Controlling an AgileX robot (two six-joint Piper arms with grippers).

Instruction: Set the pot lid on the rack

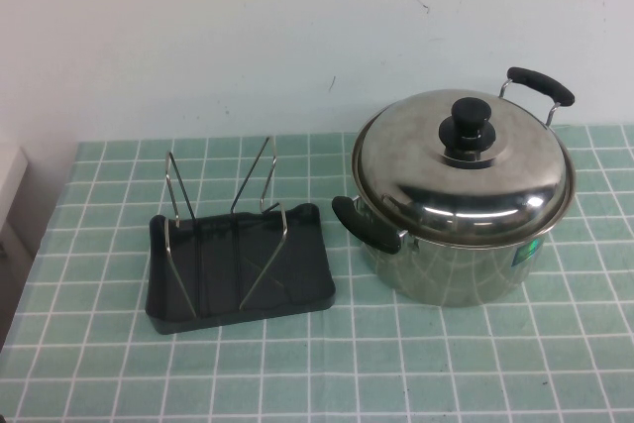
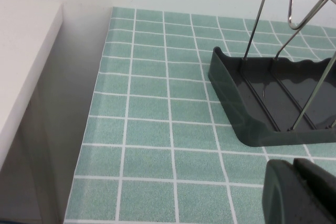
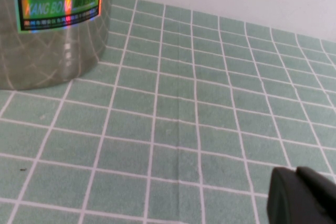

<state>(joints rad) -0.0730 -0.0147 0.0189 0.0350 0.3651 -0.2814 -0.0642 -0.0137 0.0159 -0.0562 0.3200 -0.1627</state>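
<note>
The pot lid [image 1: 464,170], shiny domed steel with a black knob [image 1: 470,128], sits on the steel pot [image 1: 451,264] at the right of the high view. The rack [image 1: 238,263], a black tray with upright wire loops, stands empty to the pot's left; its corner and wires also show in the left wrist view [image 2: 262,103]. Neither arm shows in the high view. My left gripper [image 2: 295,182] is shut and empty above the cloth, short of the rack's near corner. My right gripper [image 3: 300,190] is shut and empty above the cloth, away from the pot wall [image 3: 52,35].
A green tiled cloth [image 1: 416,364] covers the table. The pot has two black handles [image 1: 362,230]. A white wall stands behind. A white ledge [image 2: 21,61] lies past the table's left edge.
</note>
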